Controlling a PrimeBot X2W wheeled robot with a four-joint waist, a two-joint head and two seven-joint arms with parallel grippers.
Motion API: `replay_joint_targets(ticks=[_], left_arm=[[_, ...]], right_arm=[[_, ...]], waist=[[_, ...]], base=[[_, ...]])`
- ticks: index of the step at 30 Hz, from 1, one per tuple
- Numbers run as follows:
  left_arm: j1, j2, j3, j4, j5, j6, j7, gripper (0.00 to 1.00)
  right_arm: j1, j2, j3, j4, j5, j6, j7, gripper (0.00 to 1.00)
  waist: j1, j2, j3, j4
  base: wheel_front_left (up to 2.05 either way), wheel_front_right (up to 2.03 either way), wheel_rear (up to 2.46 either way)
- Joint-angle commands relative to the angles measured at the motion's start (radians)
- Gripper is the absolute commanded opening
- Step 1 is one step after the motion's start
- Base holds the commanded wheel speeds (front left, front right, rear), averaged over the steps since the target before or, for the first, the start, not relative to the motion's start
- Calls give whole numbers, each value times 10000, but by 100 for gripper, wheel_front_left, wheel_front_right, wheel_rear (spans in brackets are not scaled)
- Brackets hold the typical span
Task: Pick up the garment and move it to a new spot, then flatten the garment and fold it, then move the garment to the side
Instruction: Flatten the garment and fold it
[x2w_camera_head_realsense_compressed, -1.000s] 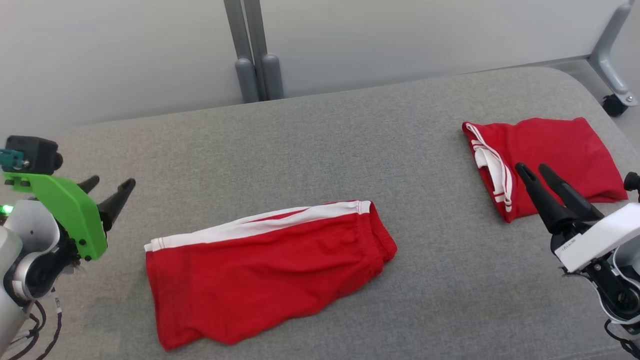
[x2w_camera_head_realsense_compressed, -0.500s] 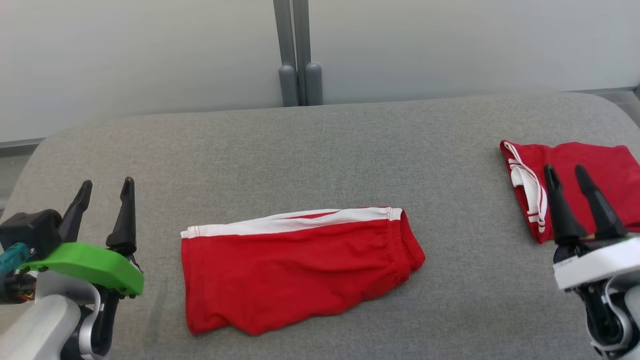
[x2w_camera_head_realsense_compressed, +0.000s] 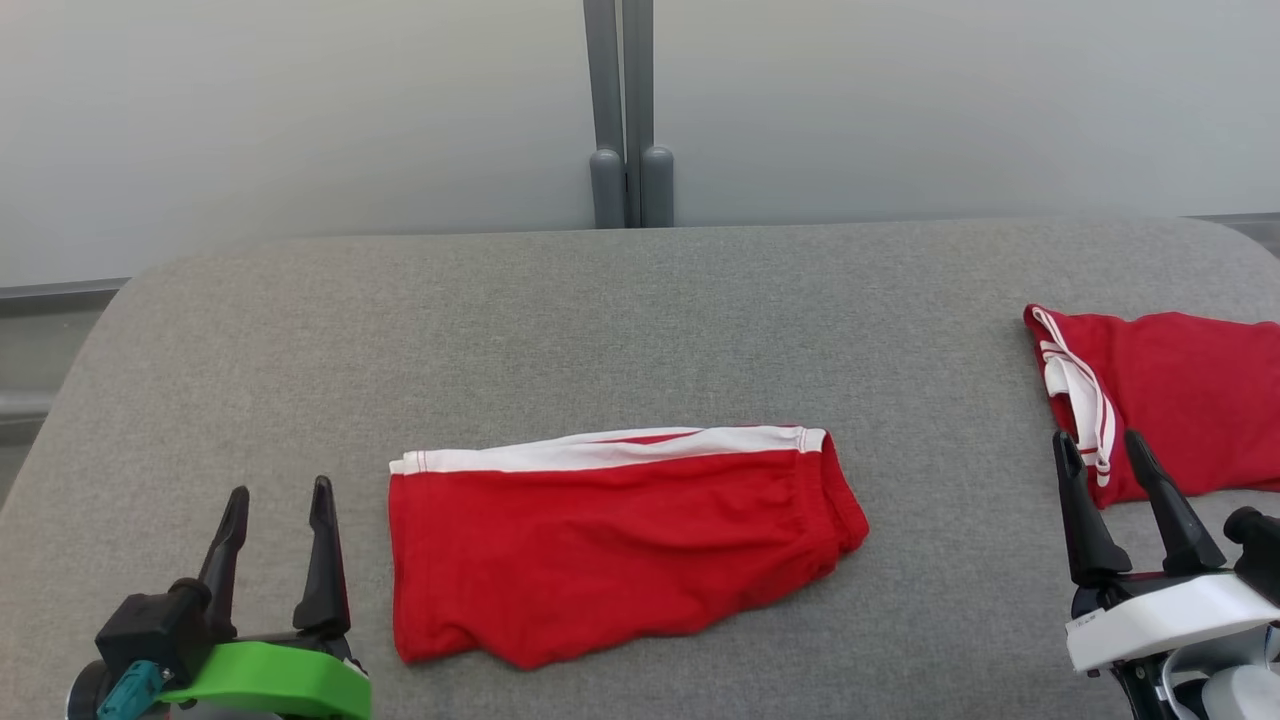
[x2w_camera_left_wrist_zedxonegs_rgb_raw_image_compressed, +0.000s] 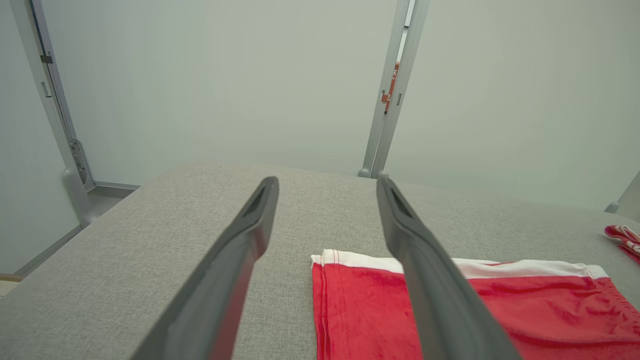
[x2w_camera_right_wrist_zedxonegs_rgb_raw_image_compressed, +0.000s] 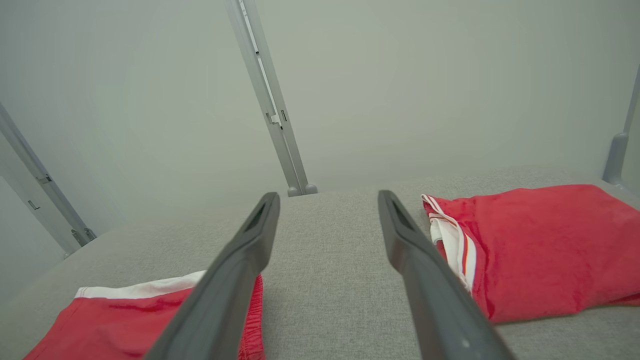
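Two pairs of red shorts on the grey surface: middle pair lies flat, second pair at right edge. My left hand and right hand both spread apart, empty.

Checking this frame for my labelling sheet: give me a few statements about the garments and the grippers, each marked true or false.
1. Two red garments lie on the grey padded surface. True: the red shorts in the middle and a folded red garment at the right.
2. The left gripper holds the red shorts. False: it is open and empty, to their left.
3. A white band runs along the shorts' far edge. True.
4. The right gripper is shut. False: it is open and holds nothing.
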Motion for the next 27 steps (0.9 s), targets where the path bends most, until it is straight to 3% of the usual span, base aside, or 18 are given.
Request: replay_joint_targets(ticks=[1,10,21,27], left_arm=[[145,-192,139,128,215,-259,-26,100],[7,-983,641,673,910,-1161,-27,100],[-463,-1534,553,1431,1394,-1888,-26,100],[-598,-1653,578,1699,1500,-2039,-26,100]], right_arm=[[118,-3,15,32,-116,-2,-22,100],[-392,-174,682,535,-84,-2,607,100],[-2242,347,1932,2252,-206,-2,3687,100],[-2821,534,1681,3511,-403,-2,4814,100]], waist=[[1,0,0,30],[1,0,60,287],[1,0,196,1195],[1,0,394,1701]], base=[[0,0,0],[0,0,0],[0,0,0],[0,0,0]])
